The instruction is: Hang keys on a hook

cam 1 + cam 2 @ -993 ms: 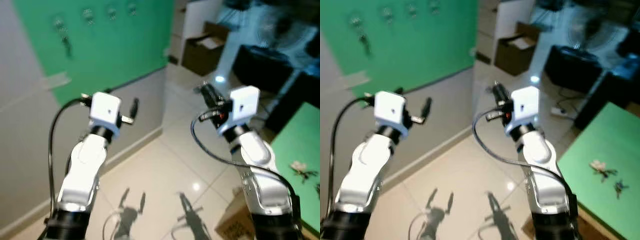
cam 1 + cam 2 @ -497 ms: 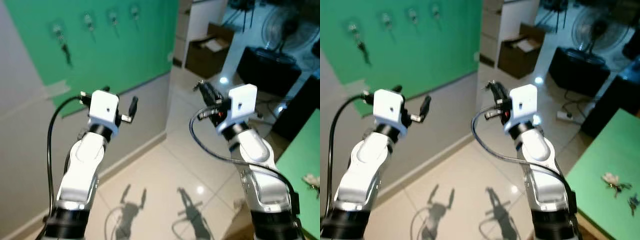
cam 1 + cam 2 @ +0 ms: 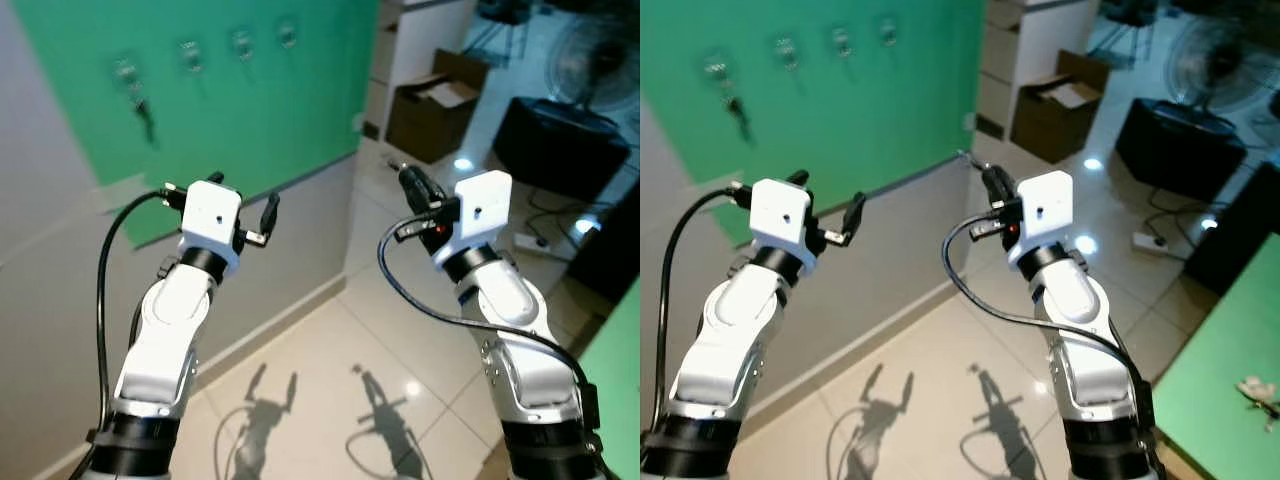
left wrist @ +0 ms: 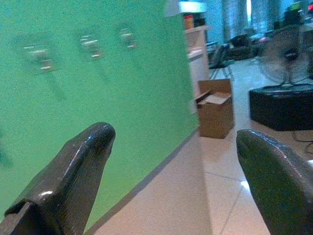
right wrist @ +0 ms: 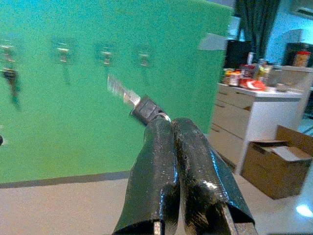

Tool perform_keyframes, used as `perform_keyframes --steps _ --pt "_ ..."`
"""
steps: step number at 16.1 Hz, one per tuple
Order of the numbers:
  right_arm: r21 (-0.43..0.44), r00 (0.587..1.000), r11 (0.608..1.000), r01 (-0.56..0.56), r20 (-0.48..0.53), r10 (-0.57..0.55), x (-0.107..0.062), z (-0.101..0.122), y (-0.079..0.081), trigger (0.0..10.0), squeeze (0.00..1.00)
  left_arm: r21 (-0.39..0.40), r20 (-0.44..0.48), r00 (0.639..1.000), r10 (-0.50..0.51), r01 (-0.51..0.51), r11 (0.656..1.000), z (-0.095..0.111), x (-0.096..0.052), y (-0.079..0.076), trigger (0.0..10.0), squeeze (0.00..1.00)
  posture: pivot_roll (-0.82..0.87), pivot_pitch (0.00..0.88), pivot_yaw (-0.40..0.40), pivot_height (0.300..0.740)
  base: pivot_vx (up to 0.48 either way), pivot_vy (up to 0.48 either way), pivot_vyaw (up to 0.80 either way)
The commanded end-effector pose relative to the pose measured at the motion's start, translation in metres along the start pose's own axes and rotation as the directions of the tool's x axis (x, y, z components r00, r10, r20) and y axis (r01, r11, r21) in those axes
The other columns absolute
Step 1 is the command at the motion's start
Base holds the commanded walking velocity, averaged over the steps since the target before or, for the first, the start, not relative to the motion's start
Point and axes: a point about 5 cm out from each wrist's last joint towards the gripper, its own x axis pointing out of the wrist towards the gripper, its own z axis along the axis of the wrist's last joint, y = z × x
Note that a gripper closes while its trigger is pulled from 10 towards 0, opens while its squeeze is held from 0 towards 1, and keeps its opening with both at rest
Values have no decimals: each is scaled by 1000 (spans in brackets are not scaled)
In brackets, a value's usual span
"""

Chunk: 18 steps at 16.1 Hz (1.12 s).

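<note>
A green board (image 3: 250, 110) on the wall carries a row of several hooks (image 3: 190, 52). A dark key (image 3: 146, 106) hangs from the leftmost hook (image 3: 127, 72). My right gripper (image 3: 410, 182) is raised in front of me, apart from the board. It is shut on a key (image 5: 131, 99) with a black head and a silver blade that sticks out past the fingertips. My left gripper (image 4: 171, 147) is also raised and open, with nothing between its fingers (image 4: 83, 161). It points along the board.
A white cabinet (image 3: 425, 40) and an open cardboard box (image 3: 445, 105) stand past the board's right end. A black box (image 3: 560, 140), a fan (image 3: 600, 70) and a power strip (image 3: 535, 240) are at the right. A green table corner (image 3: 1230, 400) bears more keys (image 3: 1260, 390).
The whole picture has shifted as the camera turns toward the green board, and the green table has slid off to the right. Both arms keep their raised pose.
</note>
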Motion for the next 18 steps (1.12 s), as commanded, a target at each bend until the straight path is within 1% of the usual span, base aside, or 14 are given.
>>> perform_keyframes --steps 1,11,18 --pt "-15 1000 1000 21 13 -20 -1 4 -7 10000 0 -3 5 1000 -30 30 1000 1 2 -7 10000 0 -64 0 -7 718 352 0 500" --pt "-20 1000 1000 14 24 -14 1 5 -8 10000 0 -1 10 999 -32 32 999 2 3 -7 10000 0 -64 0 -6 718 352 0 555" --pt "-25 999 1000 14 33 -13 4 6 -11 10000 0 -1 14 999 -33 33 999 2 4 -8 10000 0 -62 0 -15 718 356 0 565"
